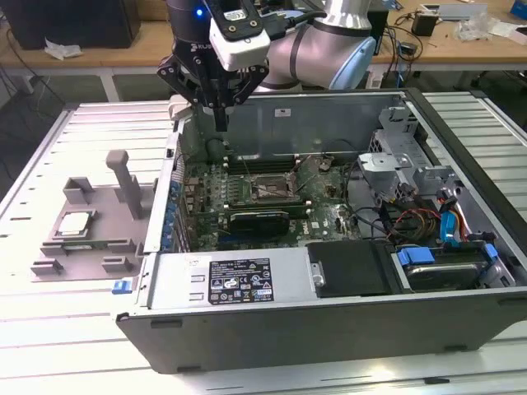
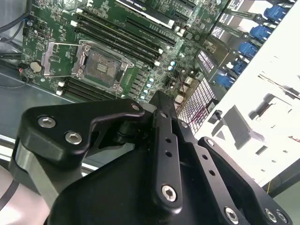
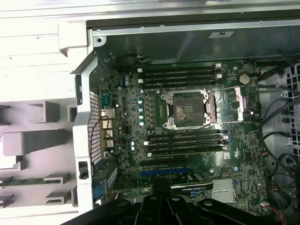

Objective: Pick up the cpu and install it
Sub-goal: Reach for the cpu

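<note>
The cpu point(image 1: 74, 223), a small square chip with a shiny silver top, lies flat in the grey holder point(image 1: 92, 247) on the table, at the exterior view's left of the open computer case. My gripper point(image 1: 221, 123) hangs above the case's far corner, on the side nearest the cpu, shut with nothing between its fingers. It is well above the cpu and set off toward the case. The motherboard's socket point(image 1: 259, 189) stands open with its metal frame lifted and shows in both wrist views point(image 2: 101, 65) point(image 3: 190, 108). The black fingers point(image 2: 161, 140) point down toward the board.
The case wall point(image 1: 169, 177) rises between the holder and the motherboard. Memory slots point(image 3: 180, 75) flank the socket, and a graphics card point(image 1: 259, 220) lies just in front of it. Cables and a drive cage with blue tabs point(image 1: 449, 222) crowd the exterior view's right. A grey upright post point(image 1: 123, 177) stands on the holder.
</note>
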Motion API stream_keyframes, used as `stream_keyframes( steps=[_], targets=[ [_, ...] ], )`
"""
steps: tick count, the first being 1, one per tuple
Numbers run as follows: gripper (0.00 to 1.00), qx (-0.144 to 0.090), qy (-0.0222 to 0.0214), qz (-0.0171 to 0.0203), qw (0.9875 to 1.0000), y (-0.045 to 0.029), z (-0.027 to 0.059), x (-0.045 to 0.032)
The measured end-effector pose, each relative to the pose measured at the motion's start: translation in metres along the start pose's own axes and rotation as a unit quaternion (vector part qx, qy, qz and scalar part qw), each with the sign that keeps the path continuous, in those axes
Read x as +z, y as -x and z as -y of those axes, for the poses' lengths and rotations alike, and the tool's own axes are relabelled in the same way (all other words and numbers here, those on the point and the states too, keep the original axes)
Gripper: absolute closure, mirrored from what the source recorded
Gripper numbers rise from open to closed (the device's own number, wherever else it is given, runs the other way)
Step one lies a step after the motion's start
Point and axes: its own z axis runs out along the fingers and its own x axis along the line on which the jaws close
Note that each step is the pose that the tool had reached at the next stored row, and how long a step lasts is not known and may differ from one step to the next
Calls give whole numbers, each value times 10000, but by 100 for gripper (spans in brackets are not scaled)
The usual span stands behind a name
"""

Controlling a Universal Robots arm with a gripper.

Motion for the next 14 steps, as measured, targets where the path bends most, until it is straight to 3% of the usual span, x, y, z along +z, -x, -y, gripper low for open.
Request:
stream_keyframes(
  steps=[4, 9, 14],
  targets=[
    [89, 0, 0, 0, 10000, -32, 0, -1],
    [89, 0, 0, 0, 10000, -188, -9, -4],
    [89, -1, 0, 1, 10000, -296, -20, -6]
  ],
)
